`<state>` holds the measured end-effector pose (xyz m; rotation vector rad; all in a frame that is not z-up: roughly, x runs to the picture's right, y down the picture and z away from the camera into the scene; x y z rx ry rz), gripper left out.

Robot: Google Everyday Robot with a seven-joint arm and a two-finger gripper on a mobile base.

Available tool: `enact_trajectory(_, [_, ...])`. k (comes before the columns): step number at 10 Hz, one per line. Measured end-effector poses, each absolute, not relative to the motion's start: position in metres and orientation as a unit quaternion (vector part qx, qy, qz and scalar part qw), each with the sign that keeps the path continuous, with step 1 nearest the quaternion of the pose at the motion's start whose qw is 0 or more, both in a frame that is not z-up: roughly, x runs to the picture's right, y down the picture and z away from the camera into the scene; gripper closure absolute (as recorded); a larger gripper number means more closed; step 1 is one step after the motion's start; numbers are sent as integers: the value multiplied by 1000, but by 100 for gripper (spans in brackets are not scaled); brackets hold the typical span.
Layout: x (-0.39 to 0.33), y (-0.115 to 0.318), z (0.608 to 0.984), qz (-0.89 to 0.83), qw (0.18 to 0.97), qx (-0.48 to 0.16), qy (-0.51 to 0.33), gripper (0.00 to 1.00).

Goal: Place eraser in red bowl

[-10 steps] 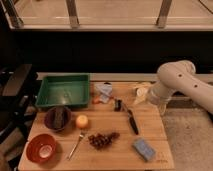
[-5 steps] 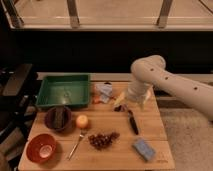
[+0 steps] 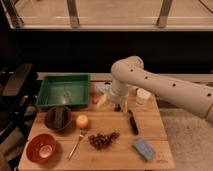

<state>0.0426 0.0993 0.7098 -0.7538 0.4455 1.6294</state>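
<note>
Pale hand (image 3: pixel 103 100), fingers apart, is swinging in from the right, hovering at the green tray's (image 3: pixel 64 77) right edge. Small dark rectangular eraser (image 3: pixel 60 117) is lying in the maroon bowl (image 3: pixel 48 118); orange-red bowl (image 3: pixel 31 149) is sitting lower left, bare worktop (image 3: pixel 110 160) alongside.

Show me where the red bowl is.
In the camera view the red bowl sits at the front left corner of the table, in front of the darker bowl and left of the fork. The tool hovers right of the green tray.
</note>
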Motion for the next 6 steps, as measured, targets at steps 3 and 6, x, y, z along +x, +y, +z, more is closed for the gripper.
enact_trajectory(3, [43,99,710,704,601,-325,193,20])
enact_trajectory(6, [30,84,711,717,600,-322,150,20])
